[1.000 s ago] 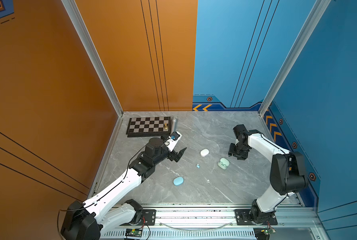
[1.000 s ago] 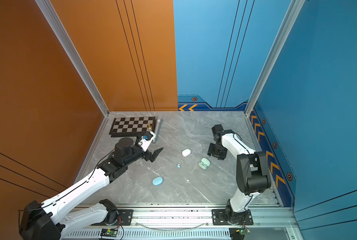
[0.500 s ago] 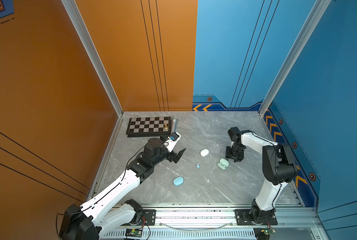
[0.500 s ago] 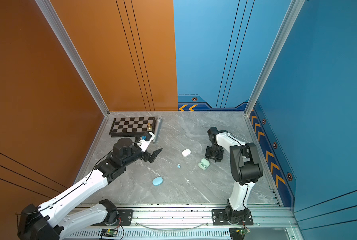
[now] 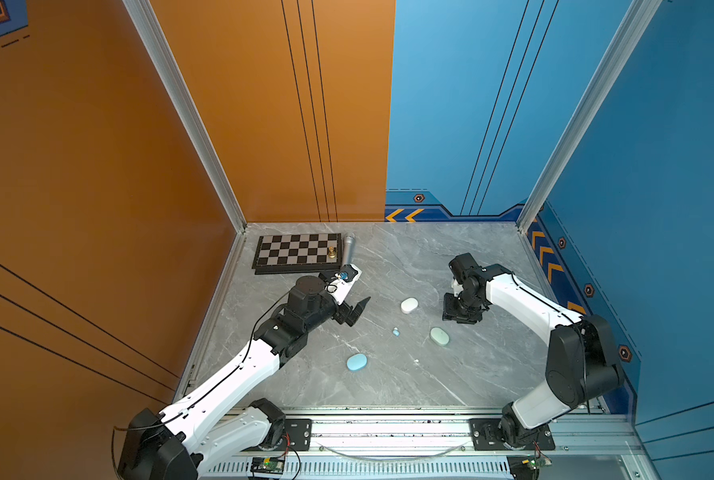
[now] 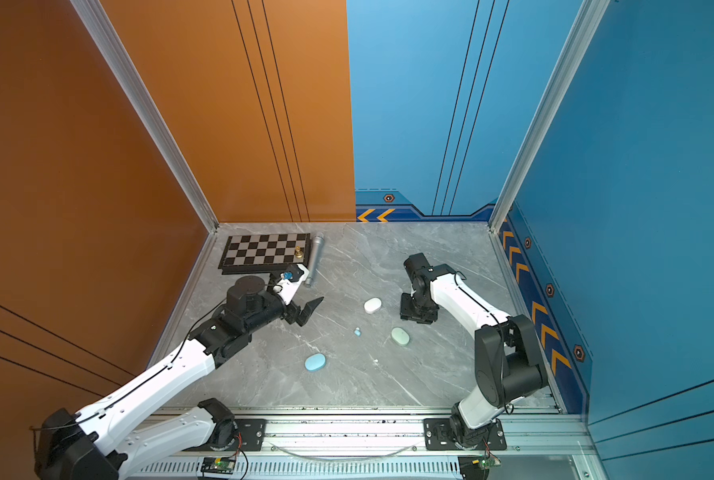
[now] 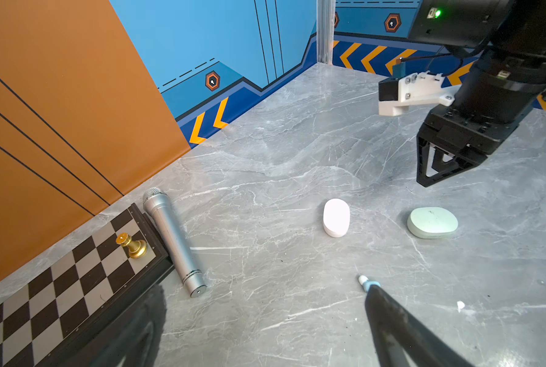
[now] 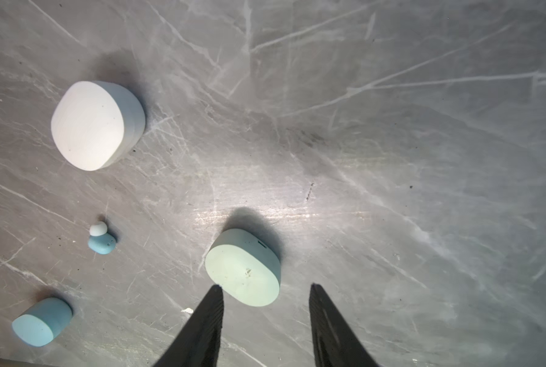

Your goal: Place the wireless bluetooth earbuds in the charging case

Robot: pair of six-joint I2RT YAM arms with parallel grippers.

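One light blue earbud (image 5: 396,331) (image 8: 101,240) with a white tip lies on the grey table between three closed oval charging cases: white (image 5: 409,305), pale green (image 5: 439,336) and light blue (image 5: 356,361). My left gripper (image 5: 353,311) hovers wide open to the left of the earbud. In the left wrist view the earbud (image 7: 367,282) sits right at one fingertip of that gripper (image 7: 265,289). My right gripper (image 5: 459,318) (image 8: 265,287) points down with its jaws apart and nothing between them. It hangs just behind the pale green case (image 8: 244,267).
A chessboard (image 5: 297,253) with a gold pawn (image 5: 332,251) and a silver microphone (image 5: 348,249) lie at the back left, close behind my left wrist. A tiny white fleck (image 5: 416,360) lies in front of the green case. Walls enclose three sides.
My right gripper has shifted a little left and forward toward the pale green case, and its jaws have narrowed. The right elbow has swung out to the right. The left arm has barely moved.
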